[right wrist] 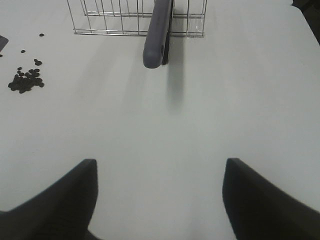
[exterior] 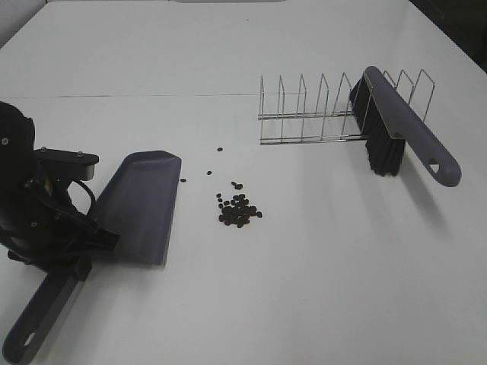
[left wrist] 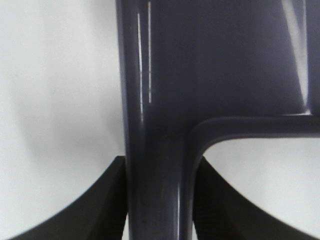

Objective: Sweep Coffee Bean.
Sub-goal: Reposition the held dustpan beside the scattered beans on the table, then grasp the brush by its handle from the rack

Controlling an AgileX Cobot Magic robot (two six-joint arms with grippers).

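The coffee beans (exterior: 239, 211) lie as a small dark cluster on the white table, with a few strays toward the back left; they also show in the right wrist view (right wrist: 26, 81). A grey-purple dustpan (exterior: 141, 205) rests on the table left of the beans, its open edge facing them. My left gripper (exterior: 82, 245) is shut on the dustpan's handle (left wrist: 160, 150), with dark fingers (left wrist: 107, 205) on either side. My right gripper (right wrist: 160, 167) is open and empty above bare table, right of the beans. The grey-purple brush (exterior: 403, 129) leans in a wire rack.
The wire rack (exterior: 312, 114) stands at the back right with the brush's black bristles (exterior: 384, 152) hanging through it and its handle end pointing forward (right wrist: 156, 47). The dustpan's long handle (exterior: 38, 319) reaches to the front left edge.
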